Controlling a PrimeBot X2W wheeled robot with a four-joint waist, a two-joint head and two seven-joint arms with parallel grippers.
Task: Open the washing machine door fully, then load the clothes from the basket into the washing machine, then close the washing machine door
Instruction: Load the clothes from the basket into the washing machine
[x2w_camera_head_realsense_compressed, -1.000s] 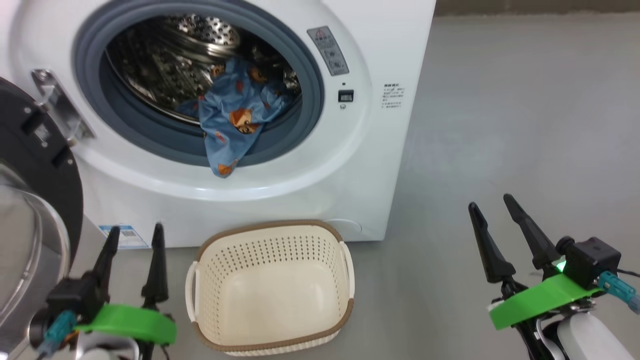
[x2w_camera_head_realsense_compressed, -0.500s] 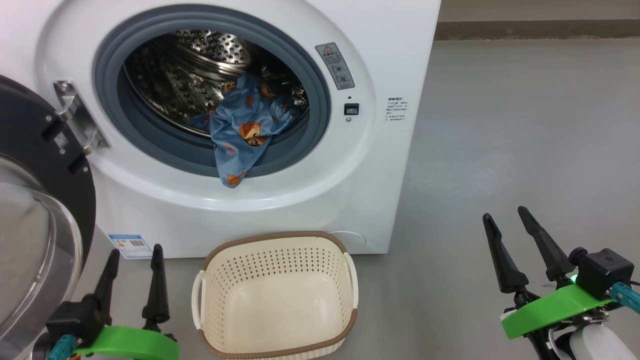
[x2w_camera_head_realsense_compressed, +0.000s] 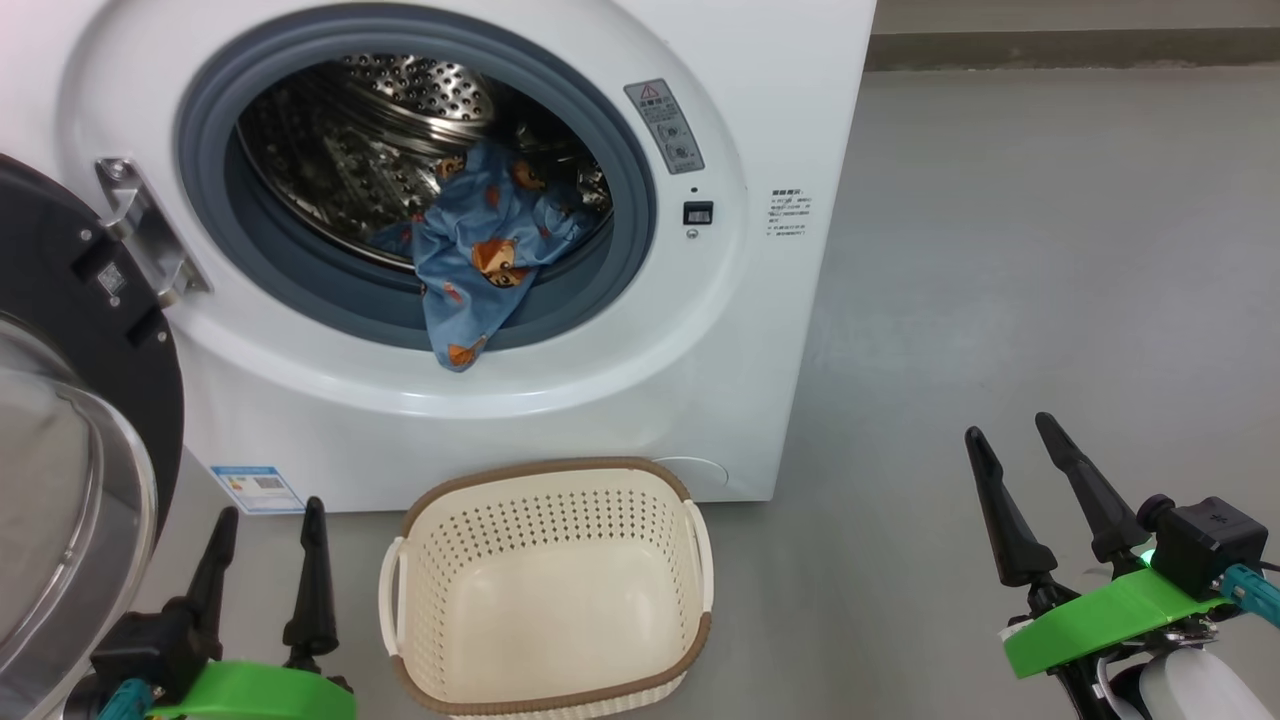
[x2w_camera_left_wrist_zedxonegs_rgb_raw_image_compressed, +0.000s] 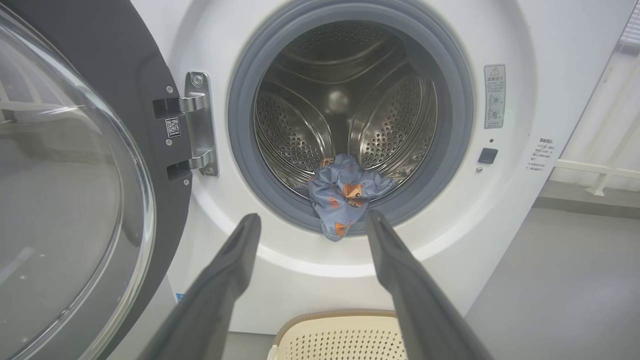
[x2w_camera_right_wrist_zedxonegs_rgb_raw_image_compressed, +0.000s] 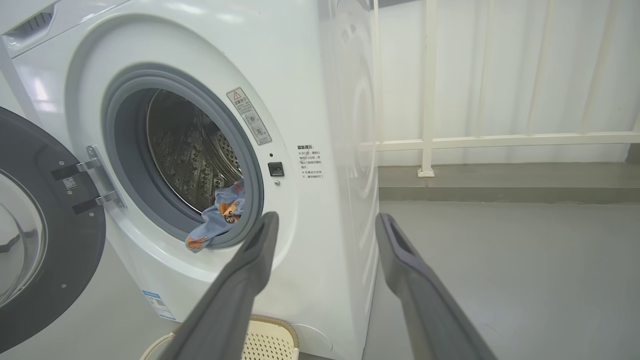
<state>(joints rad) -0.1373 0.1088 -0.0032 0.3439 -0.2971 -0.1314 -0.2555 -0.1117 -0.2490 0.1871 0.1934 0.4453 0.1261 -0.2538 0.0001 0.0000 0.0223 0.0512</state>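
The white washing machine stands with its door swung wide open to the left; the door's black rim and glass bowl also show in the left wrist view. Light blue printed clothes lie in the steel drum, one end hanging over the grey seal. The cream basket sits on the floor before the machine, with nothing in it. My left gripper is open beside the basket's left. My right gripper is open, well to the right over bare floor.
Grey floor spreads to the right of the machine. A white railing and pale curtain stand behind it. A blue label sticker sits low on the machine's front.
The head camera has tilted, so the whole picture shifted down a little. Both grippers stay open and low; the clothes and basket lie as before.
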